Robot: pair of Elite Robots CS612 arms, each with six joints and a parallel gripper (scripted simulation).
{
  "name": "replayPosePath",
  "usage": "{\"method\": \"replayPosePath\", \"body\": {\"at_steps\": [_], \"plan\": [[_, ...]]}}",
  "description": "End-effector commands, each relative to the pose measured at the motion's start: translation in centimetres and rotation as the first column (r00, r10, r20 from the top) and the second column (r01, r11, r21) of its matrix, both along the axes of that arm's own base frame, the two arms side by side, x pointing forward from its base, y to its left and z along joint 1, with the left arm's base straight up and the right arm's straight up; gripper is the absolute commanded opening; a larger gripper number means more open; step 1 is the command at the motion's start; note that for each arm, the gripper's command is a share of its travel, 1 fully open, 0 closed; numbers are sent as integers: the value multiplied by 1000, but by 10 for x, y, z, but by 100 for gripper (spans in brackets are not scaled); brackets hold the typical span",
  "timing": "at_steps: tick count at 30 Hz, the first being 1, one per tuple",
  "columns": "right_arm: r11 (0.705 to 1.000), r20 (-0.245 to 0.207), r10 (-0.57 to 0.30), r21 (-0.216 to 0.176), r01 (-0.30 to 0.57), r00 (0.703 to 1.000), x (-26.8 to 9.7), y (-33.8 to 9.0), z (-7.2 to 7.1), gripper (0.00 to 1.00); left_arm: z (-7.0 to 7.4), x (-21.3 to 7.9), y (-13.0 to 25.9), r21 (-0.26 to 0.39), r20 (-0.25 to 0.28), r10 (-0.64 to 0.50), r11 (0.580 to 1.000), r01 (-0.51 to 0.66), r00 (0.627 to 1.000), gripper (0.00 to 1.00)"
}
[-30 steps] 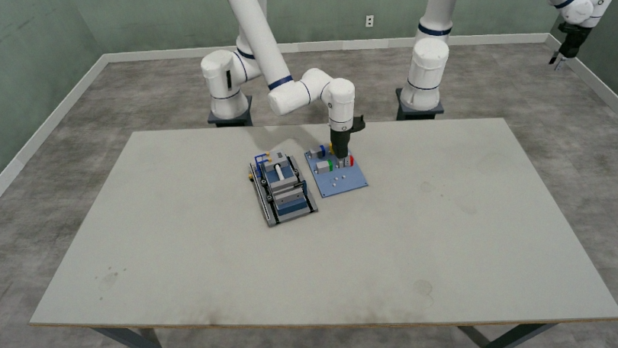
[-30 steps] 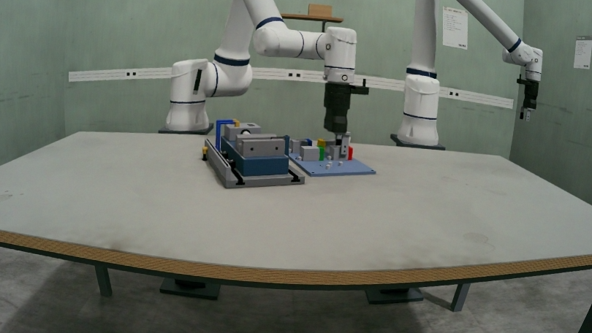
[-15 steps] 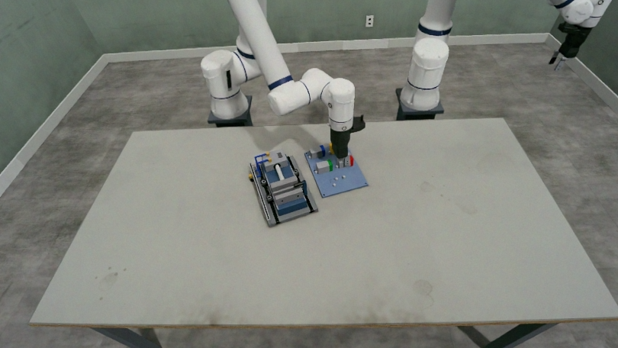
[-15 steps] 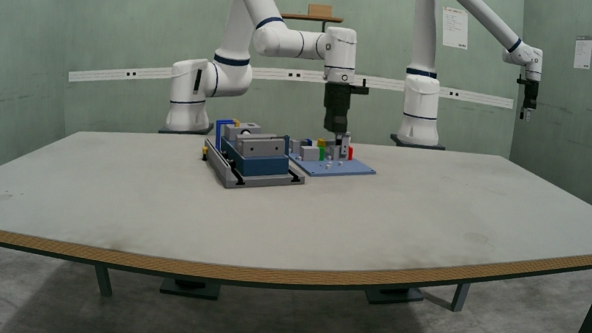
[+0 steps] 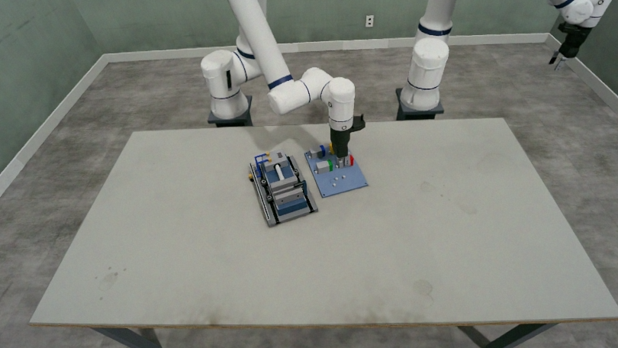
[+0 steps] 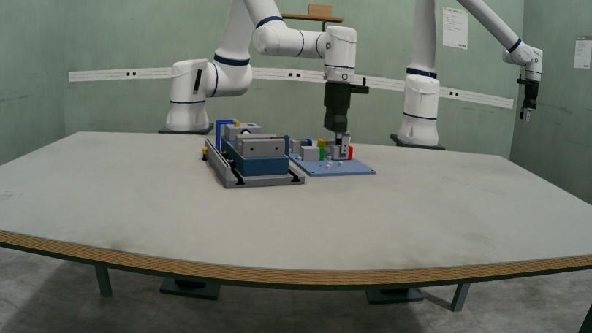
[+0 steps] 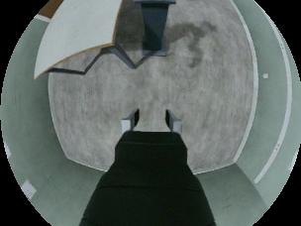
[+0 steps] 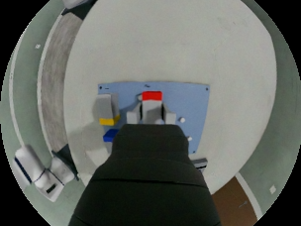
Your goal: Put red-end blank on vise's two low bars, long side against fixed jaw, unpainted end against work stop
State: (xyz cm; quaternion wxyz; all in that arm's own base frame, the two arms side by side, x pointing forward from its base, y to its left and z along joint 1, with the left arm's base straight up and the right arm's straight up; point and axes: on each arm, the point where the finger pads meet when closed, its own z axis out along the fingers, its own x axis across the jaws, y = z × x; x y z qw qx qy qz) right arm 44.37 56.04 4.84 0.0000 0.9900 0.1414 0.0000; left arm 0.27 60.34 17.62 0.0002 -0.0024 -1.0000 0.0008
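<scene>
One red-ended blank [image 5: 351, 160] [image 6: 339, 152] [image 8: 151, 106] is sitting between the right gripper's [image 5: 343, 163] [image 6: 342, 152] [image 8: 151, 115] fingers, over the plate [image 5: 346, 185] [image 6: 343, 169] [image 8: 190, 94].
The right fingers are grasping it across its long sides, its red end pointing away from the milling vise [image 5: 312, 208] [image 6: 264, 180] and its unpainted end facing the vise; its long axis is running roughly parallel to the fixed jaw [image 5: 288, 196] [image 6: 262, 147], so the carry is probably calling for a lift and a sideways move, with any half turn depending on the work stop's side, which I cannot make out surely from here. The right arm is plainly the nearer; the left gripper [image 5: 558, 63] [image 6: 525, 117] [image 7: 151, 114] is hanging released, well apart, beyond the table.

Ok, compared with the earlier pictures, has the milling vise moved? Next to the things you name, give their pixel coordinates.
No. In the top view, the milling vise [image 5: 281, 185] [image 6: 264, 165] sits at the same spot left of the blue plate [image 5: 349, 181] [image 6: 351, 167], same angle.
</scene>
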Motion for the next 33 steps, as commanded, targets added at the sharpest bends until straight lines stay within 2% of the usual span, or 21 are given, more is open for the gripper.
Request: {"method": "replayPosePath", "body": {"at_steps": [1,11,13,33], "plan": [[1000,2,0,1,0,1000,1,1,8,0,1,0,1,1,0,0,1000,0,1000,100],[1000,2,0,1,0,1000,1,1,28,0,1,0,1,1,0,0,1000,0,1000,100],[1000,2,0,1,0,1000,1,1,28,0,1,0,1,1,0,0,1000,0,1000,100],[1000,2,0,1,0,1000,1,1,60,0,1,0,1,1,0,0,1000,0,1000,100]]}}
